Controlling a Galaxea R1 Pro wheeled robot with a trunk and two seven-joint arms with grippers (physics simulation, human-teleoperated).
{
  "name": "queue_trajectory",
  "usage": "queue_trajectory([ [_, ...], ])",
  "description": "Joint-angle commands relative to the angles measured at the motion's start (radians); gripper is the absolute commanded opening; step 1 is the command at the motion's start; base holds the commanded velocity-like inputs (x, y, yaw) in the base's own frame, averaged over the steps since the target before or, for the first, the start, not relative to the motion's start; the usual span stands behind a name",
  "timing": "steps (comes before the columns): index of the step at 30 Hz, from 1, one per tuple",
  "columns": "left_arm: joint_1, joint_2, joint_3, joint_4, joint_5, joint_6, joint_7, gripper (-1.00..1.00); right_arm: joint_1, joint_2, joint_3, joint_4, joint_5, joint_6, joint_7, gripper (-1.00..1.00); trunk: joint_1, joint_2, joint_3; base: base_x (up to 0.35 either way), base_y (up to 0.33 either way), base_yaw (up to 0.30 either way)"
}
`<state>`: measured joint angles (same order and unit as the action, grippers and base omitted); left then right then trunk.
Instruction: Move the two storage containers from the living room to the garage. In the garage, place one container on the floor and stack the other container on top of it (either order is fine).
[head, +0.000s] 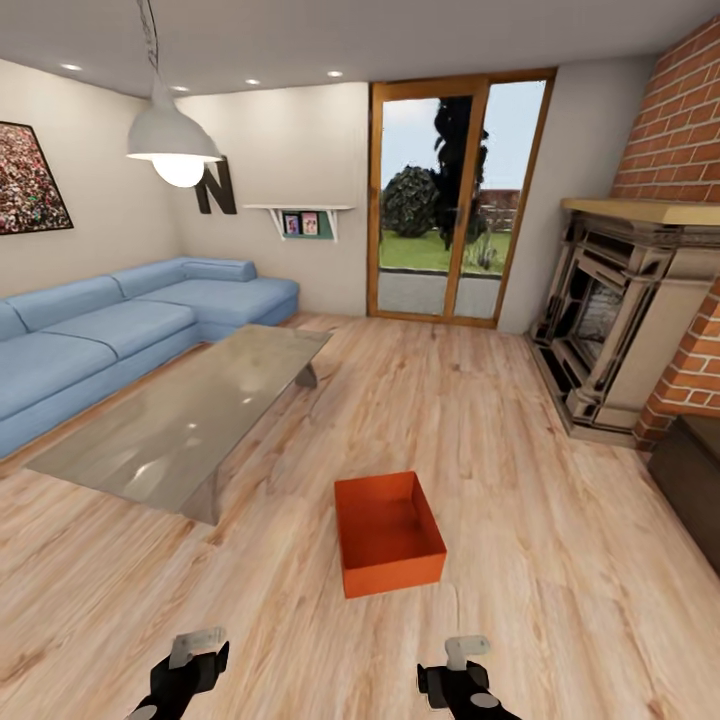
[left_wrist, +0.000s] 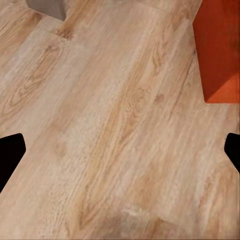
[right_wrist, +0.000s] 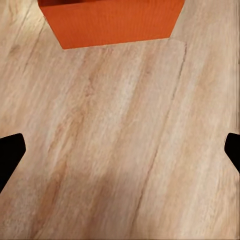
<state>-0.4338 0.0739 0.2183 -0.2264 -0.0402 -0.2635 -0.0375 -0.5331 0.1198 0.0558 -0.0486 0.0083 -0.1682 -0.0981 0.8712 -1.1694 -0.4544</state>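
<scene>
Storage container (head: 388, 533) ahead of both claws

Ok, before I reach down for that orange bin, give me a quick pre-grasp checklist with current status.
1. Storage container in view on the wood floor, ahead between both arms: ok.
2. Container upright, open top up, looks empty: ok.
3. Left gripper jaws spread, nothing held: ok.
4. Right gripper jaws spread, nothing held: ok.
5. Grippers at the container: not ok, both short of it.
6. Second container located: cannot tell.
</scene>
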Motion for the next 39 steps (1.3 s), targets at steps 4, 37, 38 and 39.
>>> queue_trajectory([
  [4, -0.001, 0.000, 0.007, 0.001, -0.004, -0.003, -0.004, 1.00, -0.001, 0.000, 0.006, 0.001, 0.001, -0.002, -0.005, 1.00, 0.000, -0.001, -0.001, 0.237, -0.258, 0.000],
  [37, -0.001, 0.000, 0.007, 0.001, -0.004, -0.003, -0.004, 1.00, -0.001, 0.000, 0.006, 0.001, 0.001, -0.002, -0.005, 1.00, 0.000, -0.001, -0.001, 0.238, -0.255, 0.001],
  [38, -0.001, 0.000, 0.007, 0.001, -0.004, -0.003, -0.004, 1.00, -0.001, 0.000, 0.006, 0.001, 0.001, -0.002, -0.005, 1.00, 0.000, -0.001, -0.001, 0.172, -0.152, 0.044],
  [39, -0.001, 0.000, 0.007, 0.001, -0.004, -0.003, -0.004, 1.00, -0.001, 0.001, 0.006, 0.001, 0.001, -0.002, -0.005, 1.00, 0.000, -0.001, -0.001, 0.143, -0.122, 0.063],
])
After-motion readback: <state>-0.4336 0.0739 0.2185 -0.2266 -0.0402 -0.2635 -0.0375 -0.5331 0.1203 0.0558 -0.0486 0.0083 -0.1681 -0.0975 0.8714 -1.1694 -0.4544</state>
